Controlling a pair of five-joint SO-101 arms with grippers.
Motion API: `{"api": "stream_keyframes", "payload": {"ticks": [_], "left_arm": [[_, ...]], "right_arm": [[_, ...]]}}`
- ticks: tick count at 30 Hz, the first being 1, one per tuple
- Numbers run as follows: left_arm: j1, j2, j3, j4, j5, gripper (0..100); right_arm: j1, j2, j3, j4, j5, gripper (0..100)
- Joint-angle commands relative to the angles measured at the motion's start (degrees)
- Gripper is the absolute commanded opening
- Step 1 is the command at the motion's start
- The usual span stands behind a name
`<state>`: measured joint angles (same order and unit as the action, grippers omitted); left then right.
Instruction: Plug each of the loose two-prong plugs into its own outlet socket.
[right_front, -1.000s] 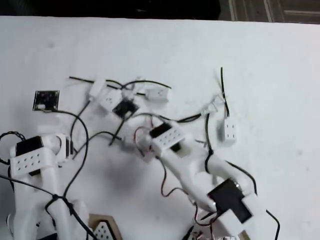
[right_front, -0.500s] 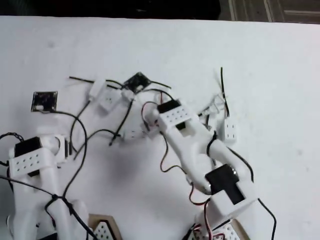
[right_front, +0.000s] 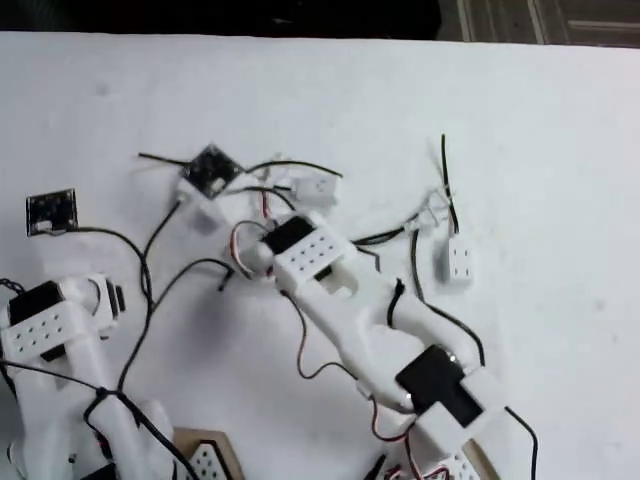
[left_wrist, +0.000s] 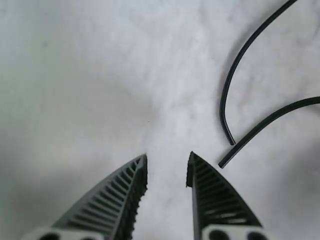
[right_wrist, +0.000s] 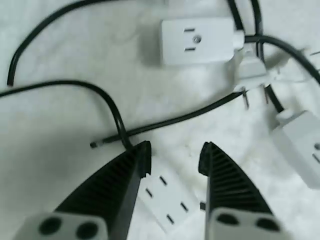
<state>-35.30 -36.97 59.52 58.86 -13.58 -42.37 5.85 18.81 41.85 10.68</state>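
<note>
Right fingers (right_wrist: 125, 180) are moderately apart with nothing between them. Their tips are over an outlet block (right_wrist: 167, 205) that lies flat on the worktop (right_wrist: 50, 130). A black cord (right_wrist: 75, 82) curls in right up to one tip.

Farther out, a loose plug (right_wrist: 250, 75) with bare prongs lies just beside a second outlet (right_wrist: 197, 41). A third outlet (right_wrist: 300, 145) sits at the edge.

Left fingers (left_wrist: 122, 195) are narrow and empty over bare worktop, with two cord ends (left_wrist: 227, 137) near them.

Risks, as we judge them:
- **Wrong pickup:** if the right fingers close here, we take the outlet block and not a plug, and likely pinch the cord with it.
- **Dragged cluster:** the cords cross one another, so any lift may pull neighbouring pieces out of place.
- **Sliding outlets:** they look light and unanchored. With the left fingers away from the cluster, nothing braces a socket, so a pushed plug may shove it along.
- **Prong angle:** the plug's prongs point off-axis from the nearest socket face, so a skewed grip could jam or miss.
</note>
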Motion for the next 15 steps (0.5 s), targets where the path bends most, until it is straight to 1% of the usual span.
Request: {"api": "stream_keyframes", "payload": {"ticks": [1, 10, 15], "left_arm": [[-0.84, -1.80, -1.85, -1.14, 0.53, 14], [-0.84, -1.80, -1.85, -1.14, 0.53, 14], [-0.84, -1.80, -1.85, -1.14, 0.53, 14]], "right_arm": [[-1.01, 2.86, -5.10, -3.21, -0.97, 13.7], [-2.42, 17.71, -14.42, -3.03, -1.41, 13.8], [-4.79, 18.86, -16.97, 3.56, -1.05, 13.8]]}}
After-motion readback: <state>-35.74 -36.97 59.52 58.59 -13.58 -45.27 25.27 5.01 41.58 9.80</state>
